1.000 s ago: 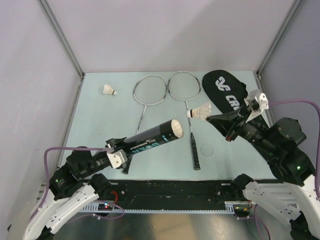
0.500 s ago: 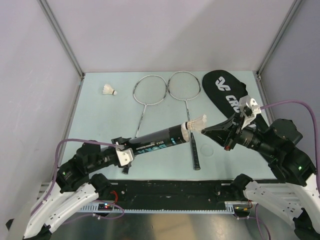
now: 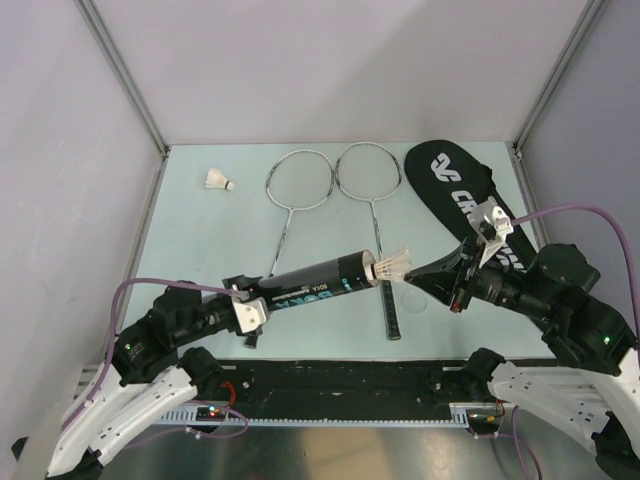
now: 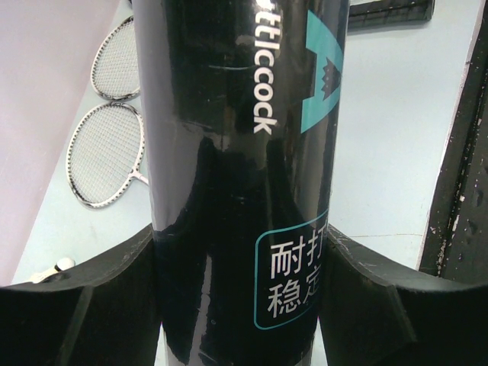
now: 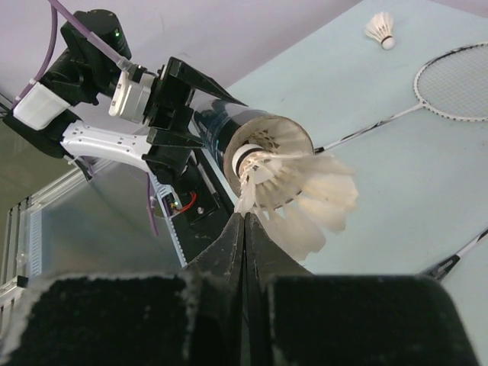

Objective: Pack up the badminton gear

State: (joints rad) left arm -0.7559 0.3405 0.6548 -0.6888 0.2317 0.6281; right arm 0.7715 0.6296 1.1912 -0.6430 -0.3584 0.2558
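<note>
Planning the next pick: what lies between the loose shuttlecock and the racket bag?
Top view: the left racket head and right racket head, side by side, between shuttlecock and bag.

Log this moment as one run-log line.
left gripper: gripping tube | right gripper: shut on shuttlecock, cork at tube mouth | on table: loose shuttlecock, rackets, bag

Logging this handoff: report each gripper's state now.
Left gripper: closed on the black tube.
Right gripper: closed on the shuttlecock, at the tube's mouth.
</note>
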